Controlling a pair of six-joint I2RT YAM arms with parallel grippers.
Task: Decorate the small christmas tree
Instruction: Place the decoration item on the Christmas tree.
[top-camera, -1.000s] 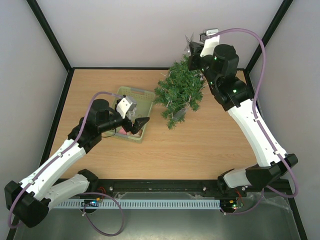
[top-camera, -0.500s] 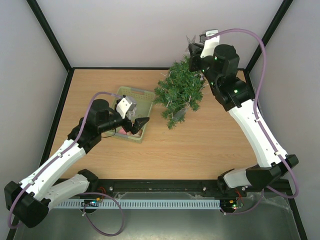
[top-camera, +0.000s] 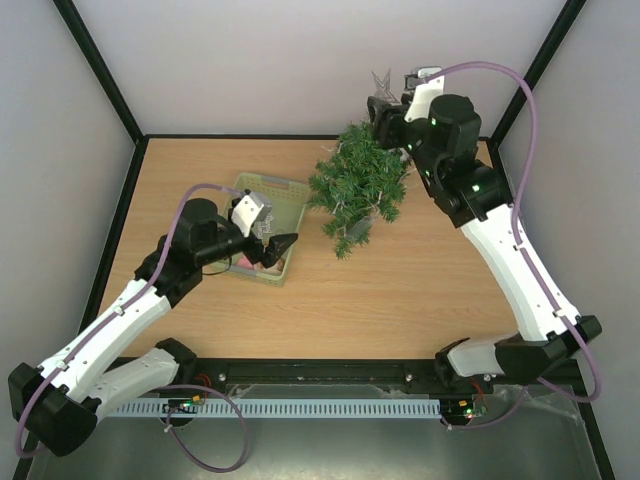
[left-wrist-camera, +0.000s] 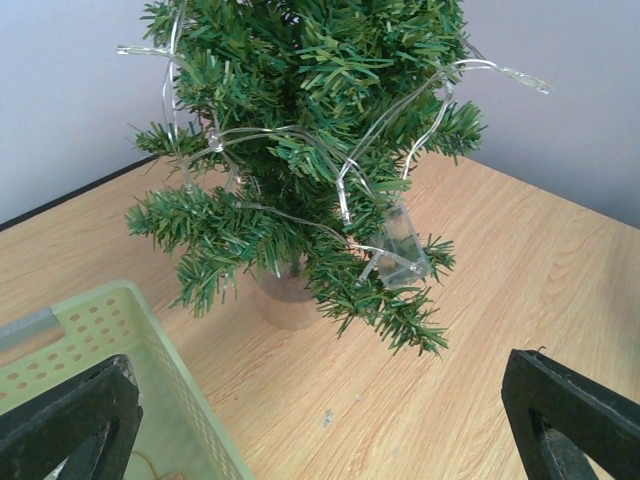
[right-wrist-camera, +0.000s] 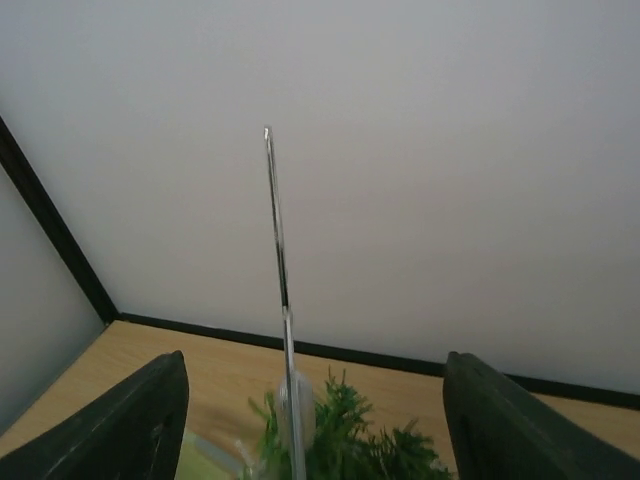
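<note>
- Top view: the small christmas tree (top-camera: 360, 185) stands far on the surface (top-camera: 420, 280), just right of the pale green basket (top-camera: 290, 195). The right hand (top-camera: 378, 108) is at its tip by a silvery star (top-camera: 380, 78), and the left hand (top-camera: 278, 250) hovers over the basket.
- Left wrist: the left hand is spread wide and empty, and a light string (left-wrist-camera: 345, 190) drapes the tree.
- Right wrist: the right hand's fingers stand apart, clear of the upright star. The topper looks seated, so the next move is probably to back away without knocking it.

The small christmas tree (top-camera: 358, 185) stood upright on the counter's (top-camera: 420, 290) far side, dark green and bushy, with a clear light string (left-wrist-camera: 343, 200) draped through its branches.
</note>
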